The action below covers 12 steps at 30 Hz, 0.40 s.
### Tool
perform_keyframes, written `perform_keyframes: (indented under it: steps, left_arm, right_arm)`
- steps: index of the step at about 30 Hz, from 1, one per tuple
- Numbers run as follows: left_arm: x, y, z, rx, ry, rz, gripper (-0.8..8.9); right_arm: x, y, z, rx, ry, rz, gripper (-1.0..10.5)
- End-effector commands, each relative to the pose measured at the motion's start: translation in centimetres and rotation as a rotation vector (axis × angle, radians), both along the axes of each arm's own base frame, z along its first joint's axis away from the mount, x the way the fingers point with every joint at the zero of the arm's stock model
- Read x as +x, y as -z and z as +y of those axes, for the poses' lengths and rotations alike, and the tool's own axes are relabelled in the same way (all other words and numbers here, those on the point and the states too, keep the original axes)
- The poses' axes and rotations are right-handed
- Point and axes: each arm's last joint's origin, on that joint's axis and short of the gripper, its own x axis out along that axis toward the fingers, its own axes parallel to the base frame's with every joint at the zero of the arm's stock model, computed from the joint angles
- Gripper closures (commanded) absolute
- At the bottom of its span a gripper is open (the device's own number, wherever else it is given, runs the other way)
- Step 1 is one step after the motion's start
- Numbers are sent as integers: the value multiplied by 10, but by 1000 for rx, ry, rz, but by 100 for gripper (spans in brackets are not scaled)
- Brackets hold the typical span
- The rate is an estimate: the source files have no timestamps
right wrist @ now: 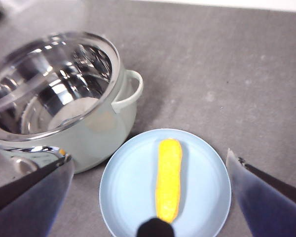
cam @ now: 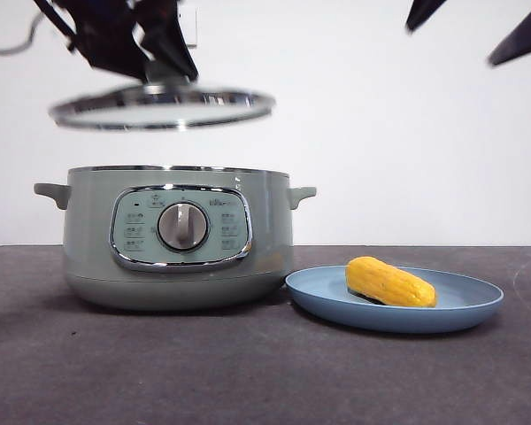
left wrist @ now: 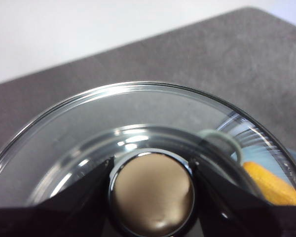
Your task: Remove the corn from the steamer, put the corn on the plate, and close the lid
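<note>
Corn (cam: 389, 282): lying on its side on the light-blue plate (cam: 478, 305), touching it, at about 3 o'clock from the steamer (cam: 88, 257) in the front view; long axis across the plate, tapered end toward the steamer.
Steamer: open, no lid on the rim; bright steel bowl (right wrist: 49, 94) bare in the right wrist view, no corn inside.
Lid (cam: 162, 108): clear glass with chrome rim, held level in the air, apart from the steamer rim, straight above it at 12 o'clock, shifted a little toward 9.
Left pincer (left wrist: 152, 190): closed around the lid knob (left wrist: 153, 195), one jaw on each side, carrying the lid.
Right pincer (right wrist: 148, 197): spread wide, holding nothing, hovering high over the plate and corn.
Step in hand, as judged: corn delivered, only the closing left.
Key relation: steamer mouth directly at 6 o'clock below the lid; a straight descent with a small correction toward 3 o'clock likely needed to seat rim on rim.
Nearer arm: left, already holding the lid.
Risk: an off-centre lid catching the rim.
</note>
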Motion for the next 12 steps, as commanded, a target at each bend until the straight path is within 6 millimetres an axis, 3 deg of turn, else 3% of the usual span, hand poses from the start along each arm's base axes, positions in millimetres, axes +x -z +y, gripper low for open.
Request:
perform_keyframes:
  steps: [1,6,12]
  left_arm:
    - [7,1,-6,-14,12,-40,822]
    - [18,17,-12,-5,17,-14,822]
    - [24,27,-14,4,17,9,822]
  right_arm:
    - [-12,-4,-5,8,4,-13,317]
    - [-27,-8,-11,6,4,-13,317]
    - [-31,-6,-13,-6,3,13,318]
